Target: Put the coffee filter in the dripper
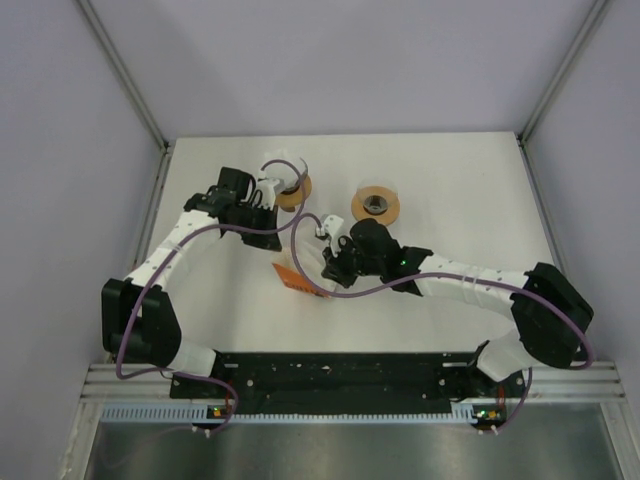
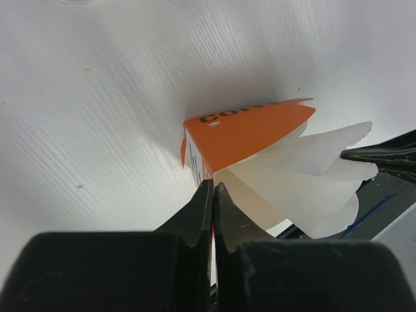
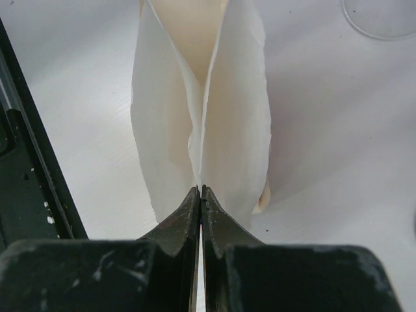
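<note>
coffee filter [image 2: 305, 179], half inside orange packet [image 2: 240, 133]

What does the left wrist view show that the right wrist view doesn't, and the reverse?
Left wrist only: the orange filter box, its edge pinched by the left tool. Right wrist only: a clear round rim at the top right corner. Both: the right tool shut on a filter fold, the white paper filters and the white table.

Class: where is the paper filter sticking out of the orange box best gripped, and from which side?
Probably pinch the filter at its free edge, coming from the open end of the box: the thin paper fans out there, while the rest sits inside.
</note>
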### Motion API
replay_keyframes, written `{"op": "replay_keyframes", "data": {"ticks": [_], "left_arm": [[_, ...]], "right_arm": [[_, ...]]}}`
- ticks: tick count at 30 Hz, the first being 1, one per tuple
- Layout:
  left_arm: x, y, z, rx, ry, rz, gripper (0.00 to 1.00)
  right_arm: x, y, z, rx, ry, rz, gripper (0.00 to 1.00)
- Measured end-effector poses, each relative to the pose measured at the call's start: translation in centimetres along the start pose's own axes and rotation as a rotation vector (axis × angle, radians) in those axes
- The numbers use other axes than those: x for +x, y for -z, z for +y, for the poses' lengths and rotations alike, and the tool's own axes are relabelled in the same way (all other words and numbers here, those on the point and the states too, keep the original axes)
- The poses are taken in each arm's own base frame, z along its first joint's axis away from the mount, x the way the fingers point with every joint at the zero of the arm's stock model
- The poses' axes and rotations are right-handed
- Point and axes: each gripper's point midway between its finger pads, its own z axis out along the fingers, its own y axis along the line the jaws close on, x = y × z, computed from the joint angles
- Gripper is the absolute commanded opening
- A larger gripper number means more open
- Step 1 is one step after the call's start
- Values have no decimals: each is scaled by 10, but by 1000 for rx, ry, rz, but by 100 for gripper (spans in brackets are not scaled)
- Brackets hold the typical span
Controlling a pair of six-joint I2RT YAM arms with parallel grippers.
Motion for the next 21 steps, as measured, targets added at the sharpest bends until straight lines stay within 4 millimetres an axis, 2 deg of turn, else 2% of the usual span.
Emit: {"op": "replay_keyframes", "data": {"ticks": [3,10,16,21], "left_arm": [[0,0,-1,1,-1,2,0],[-1,3,-5,13,-10,8,25],[-21,18,-15,37,-49,-28,46],[-35,31,-26,70,-89,-58,51]], "right_arm": [[-1,0,-1,9,1,-2,0],[12,-10,-9,34,-8,32,0],[20,-15,-10,35,-14,56,0],[17,-16,-11,35,-12,41,0]]}}
